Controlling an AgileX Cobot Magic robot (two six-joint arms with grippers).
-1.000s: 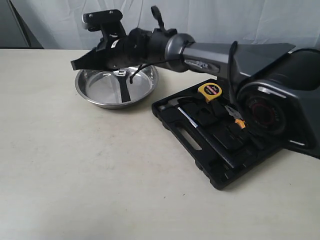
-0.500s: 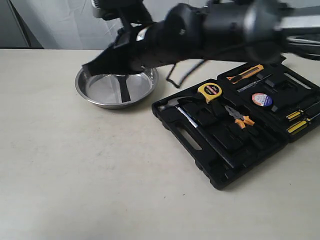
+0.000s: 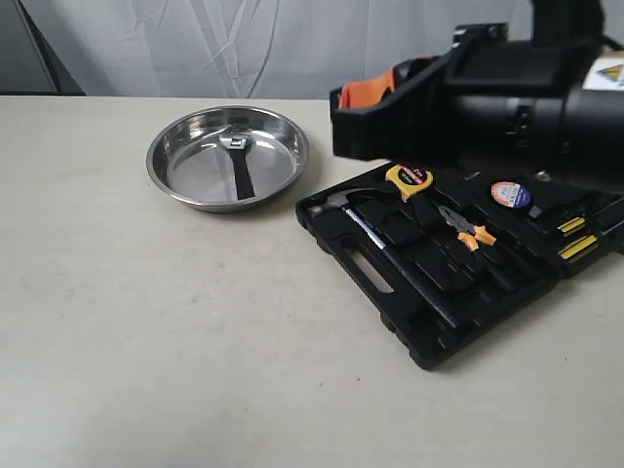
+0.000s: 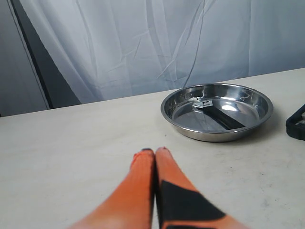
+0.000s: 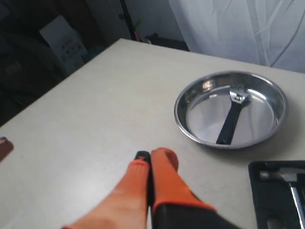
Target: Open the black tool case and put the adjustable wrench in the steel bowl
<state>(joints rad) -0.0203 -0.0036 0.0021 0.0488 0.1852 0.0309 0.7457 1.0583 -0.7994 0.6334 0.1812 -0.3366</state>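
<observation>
The steel bowl (image 3: 198, 176) stands at the back left of the table, and the adjustable wrench (image 3: 240, 168) lies flat inside it, silver head toward the far rim. To the bowl's right the black tool case (image 3: 363, 269) lies open with tools in its recesses. My right gripper (image 5: 150, 154) is shut and empty, raised over bare table short of the bowl (image 5: 190, 128) and wrench (image 5: 228, 122). My left gripper (image 4: 155, 150) is also shut and empty, raised over the table, apart from the bowl (image 4: 188, 125) holding the wrench (image 4: 220, 116).
The case holds a hammer (image 3: 369, 226), a yellow tape measure (image 3: 409, 178), orange-handled pliers (image 3: 470, 232) and yellow screwdrivers (image 3: 577, 237). The right arm's bulky black body (image 3: 507, 112) fills the upper right above the case. A white curtain hangs behind the table.
The right arm has pulled back from above the bowl toward the right and its gripper now hangs over bare table. The wrench stays lying in the bowl.
</observation>
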